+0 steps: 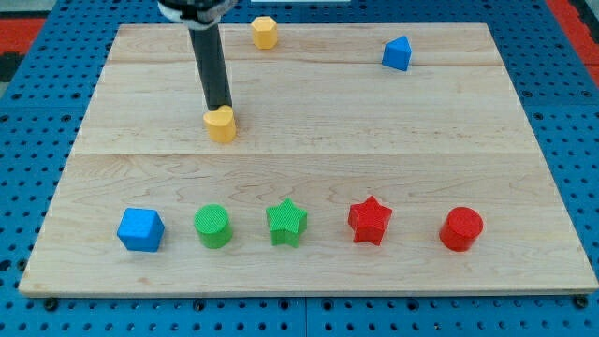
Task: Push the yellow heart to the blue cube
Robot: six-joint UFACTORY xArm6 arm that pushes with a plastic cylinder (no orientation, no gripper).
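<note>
A: Rod (211, 61) is coming down from the view's top, left of centre, and my tip (223, 109) is sitting right at the upper edge of the yellow heart (221, 124), apparently touching it. The end effector is only that straight dark rod: nothing on it is opening or closing, and it is holding nothing.

B: Where is the heart lying on the surface (393, 140)?

A: It is resting in the upper left part of the wooden board, well apart from the bottom row. The blue cube (140, 229) is sitting at the left end of that row, down and to the view's left of the heart.

B: What else is standing in the row?

A: Going rightward from the cube, a green cylinder (213, 226), a green star (286, 223), a red star (370, 220) and a red cylinder (461, 229) are lining up, each apart from its neighbour.

B: And near the top?

A: A second yellow block (265, 32), looking hexagonal, is sitting close to the top edge, just right of the rod. A blue block with a pointed top (397, 53) is lying further right, well apart from everything else
</note>
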